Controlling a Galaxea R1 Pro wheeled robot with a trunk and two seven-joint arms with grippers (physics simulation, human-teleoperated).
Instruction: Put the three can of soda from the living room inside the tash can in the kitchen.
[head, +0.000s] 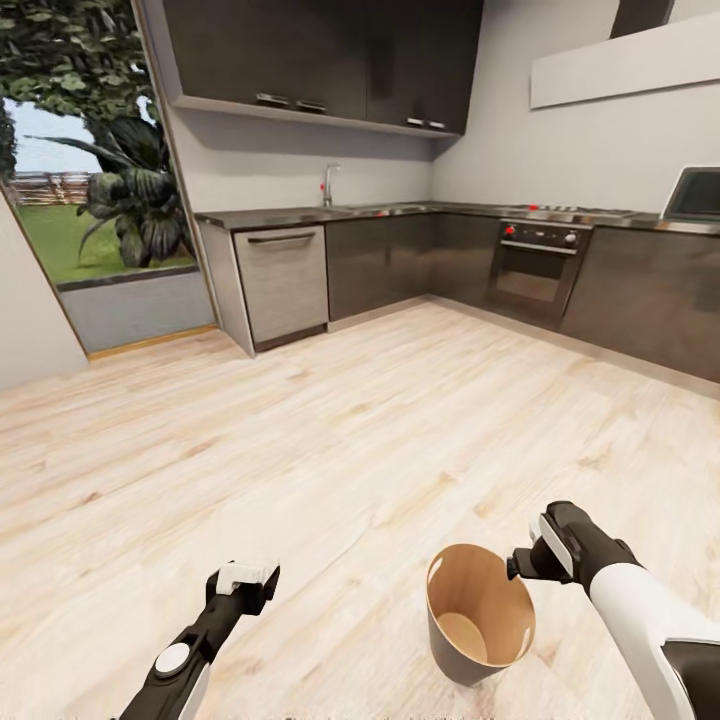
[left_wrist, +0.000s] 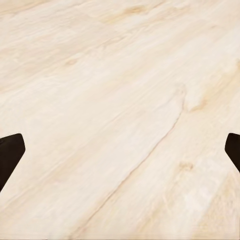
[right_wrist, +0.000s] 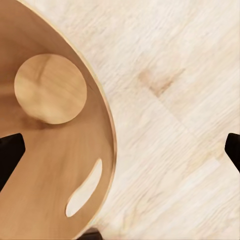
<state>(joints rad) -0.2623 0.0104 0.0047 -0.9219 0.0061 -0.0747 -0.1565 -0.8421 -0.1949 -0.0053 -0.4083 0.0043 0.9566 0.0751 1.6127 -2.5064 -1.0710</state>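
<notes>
Right gripper (head: 522, 566) hangs just at the rim of the trash can (head: 450, 640), fingers spread wide with nothing between them; on my right wrist camera the two dark fingertips (right_wrist: 10, 152) sit far apart, and I'm looking down into the can's (right_wrist: 60, 165) bare wooden bottom, its slot handle (right_wrist: 84, 194) cut near the rim. Left gripper (head: 247, 580) hovers over bare plank floor (left_wrist: 120, 100), well apart from the can, its jaws likewise parted and holding nothing. Further out: grey kitchen cabinets (head: 380, 262), dark counter (head: 300, 214), chrome tap (head: 328, 186), oven (head: 535, 268), and the garden window (head: 90, 170).
</notes>
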